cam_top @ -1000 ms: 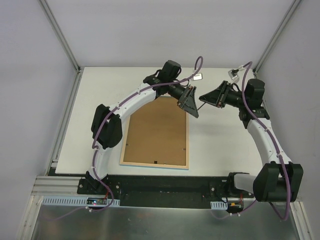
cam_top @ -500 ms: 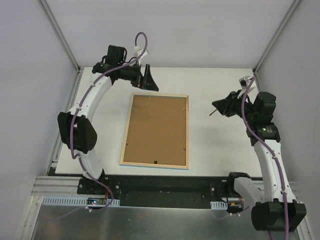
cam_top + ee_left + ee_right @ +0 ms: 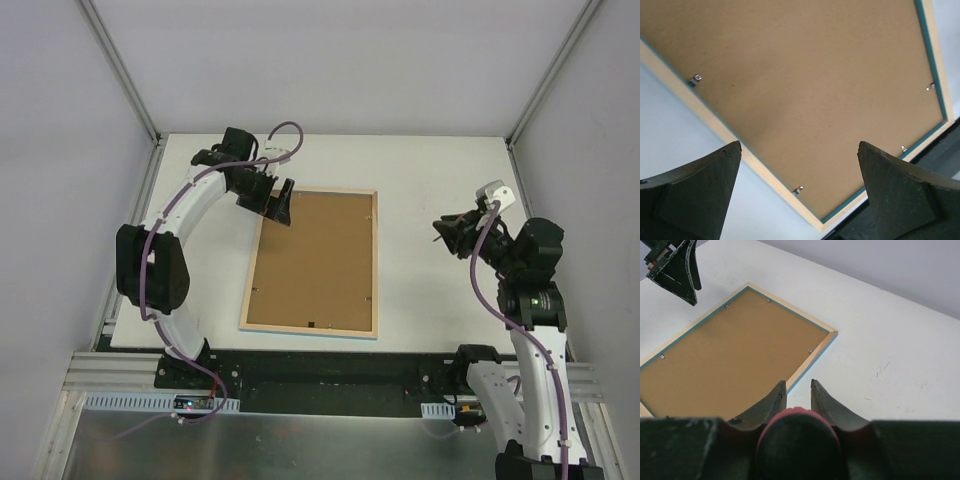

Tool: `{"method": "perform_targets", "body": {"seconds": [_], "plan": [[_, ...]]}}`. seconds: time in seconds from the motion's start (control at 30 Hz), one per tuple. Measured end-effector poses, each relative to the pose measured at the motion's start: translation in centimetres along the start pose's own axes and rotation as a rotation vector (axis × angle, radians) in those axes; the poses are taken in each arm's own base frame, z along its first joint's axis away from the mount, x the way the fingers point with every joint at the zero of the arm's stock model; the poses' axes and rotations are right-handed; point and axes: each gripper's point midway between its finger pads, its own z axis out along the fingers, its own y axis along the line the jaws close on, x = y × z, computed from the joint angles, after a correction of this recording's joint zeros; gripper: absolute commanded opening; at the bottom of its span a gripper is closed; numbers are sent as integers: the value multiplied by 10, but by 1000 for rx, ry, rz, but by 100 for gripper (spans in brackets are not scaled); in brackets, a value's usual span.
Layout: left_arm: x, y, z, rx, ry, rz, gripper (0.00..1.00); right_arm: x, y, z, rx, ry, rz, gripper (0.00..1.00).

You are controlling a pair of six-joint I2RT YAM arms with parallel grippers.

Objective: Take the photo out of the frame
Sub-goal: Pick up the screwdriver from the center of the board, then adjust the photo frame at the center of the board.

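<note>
Frame (image 3: 312,262) face-down; left claw (image 3: 278,205) spread above its far-left corner, right claw (image 3: 797,383) pinching red screwdriver (image 3: 797,432).

I find no readable text, brand, number or sign in any view. Frame (image 3: 315,262) back plain brown, nothing printed that I can make out.

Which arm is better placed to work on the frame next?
Left, probably: the left gripper hangs open over the far left corner of the frame; the right gripper sits off to the side, shut on a red-handled tool.
</note>
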Motion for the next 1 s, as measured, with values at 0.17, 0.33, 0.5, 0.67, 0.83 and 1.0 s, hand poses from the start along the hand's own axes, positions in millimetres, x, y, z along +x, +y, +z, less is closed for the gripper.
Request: {"method": "perform_targets", "body": {"seconds": [0.17,0.33,0.5,0.67,0.83,1.0], "plan": [[4,8,-15,-72,-2,61,99,1,3,-4,0,-12,-22,0],[9,9,-17,-77,14,79,99,21,3,-2,-2,22,6,0],[13,9,-12,-65,20,57,99,18,5,-6,10,2,21,0],[12,18,-5,-107,20,4,99,9,3,-10,38,-36,9,0],[10,50,6,-237,32,-65,99,9,0,-8,51,-34,21,0],[14,75,19,-281,45,-151,99,7,-4,-2,46,7,49,0]]}}
